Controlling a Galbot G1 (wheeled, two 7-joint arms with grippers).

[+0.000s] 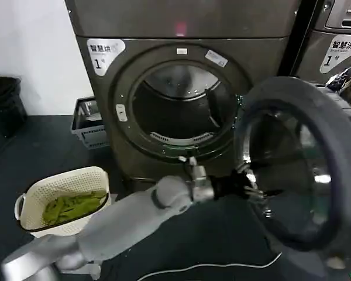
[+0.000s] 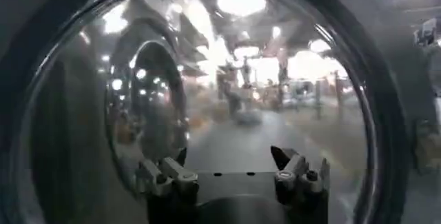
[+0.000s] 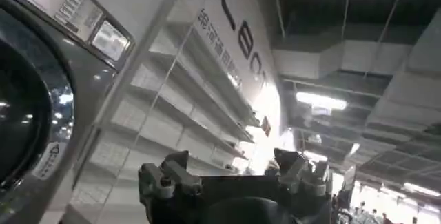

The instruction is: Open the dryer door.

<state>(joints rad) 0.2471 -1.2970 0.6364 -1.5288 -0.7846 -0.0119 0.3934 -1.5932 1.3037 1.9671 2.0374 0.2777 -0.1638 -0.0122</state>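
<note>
Pressing my left gripper (image 1: 251, 186), jaws spread and empty, against the inner glass of the dryer door (image 1: 298, 170), I hold it swung wide from the dryer (image 1: 181, 99) so its drum stays exposed.

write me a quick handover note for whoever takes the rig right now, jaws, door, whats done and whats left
Left gripper: arm reaches across to the inner face of the dryer door; jaws open, holding nothing, pointed at the door glass in the left wrist view.
Right gripper: jaws open and empty, aimed up past the second machine toward shelving and ceiling, away from the job.
Dryer: its round opening is fully exposed, drum visible.
Door: swung out wide to the right of the opening.
Done: the door is open.
Left: probably pushing the door further open, then pulling the left arm back clear of the door.
Nearby: basket with green items on the floor at left.
</note>
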